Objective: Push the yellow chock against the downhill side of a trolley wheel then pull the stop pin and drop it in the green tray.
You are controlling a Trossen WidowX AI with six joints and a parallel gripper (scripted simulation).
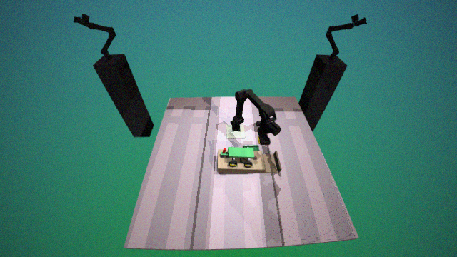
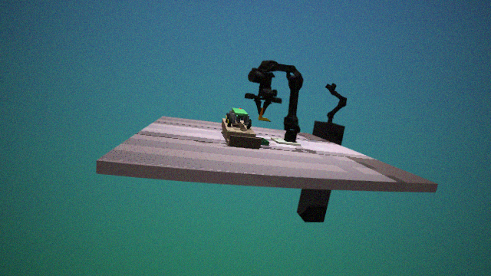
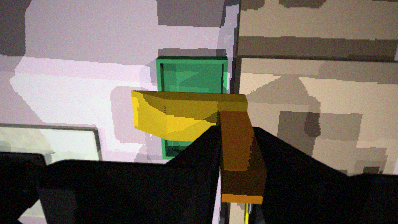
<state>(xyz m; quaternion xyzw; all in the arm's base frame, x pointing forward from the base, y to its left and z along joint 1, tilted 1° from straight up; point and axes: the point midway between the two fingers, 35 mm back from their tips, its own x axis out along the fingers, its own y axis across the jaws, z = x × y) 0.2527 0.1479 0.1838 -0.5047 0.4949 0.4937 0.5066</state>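
My gripper (image 2: 261,110) (image 3: 234,135) is shut on the orange handle of the yellow chock (image 1: 259,140) (image 2: 264,119) (image 3: 172,116). It holds the chock in the air beside the ramp (image 1: 223,165) (image 3: 280,72), and the chock overlaps the green tray (image 1: 250,147) (image 2: 265,142) (image 3: 192,76) in the wrist view. The chock's black base cannot be made out. The trolley (image 1: 241,152) (image 2: 239,112), with its green top, stands on the ramp. The red-headed stop pin (image 1: 224,150) is upright at its uphill end. The trolley is out of the wrist view.
A dark end board (image 1: 277,161) (image 2: 245,142) stands across the ramp's low end. A pale base plate (image 1: 241,135) (image 2: 284,142) (image 3: 75,137) lies under the arm's foot. Two other arms stand on dark pillars (image 1: 123,93) (image 1: 323,86) beyond the table.
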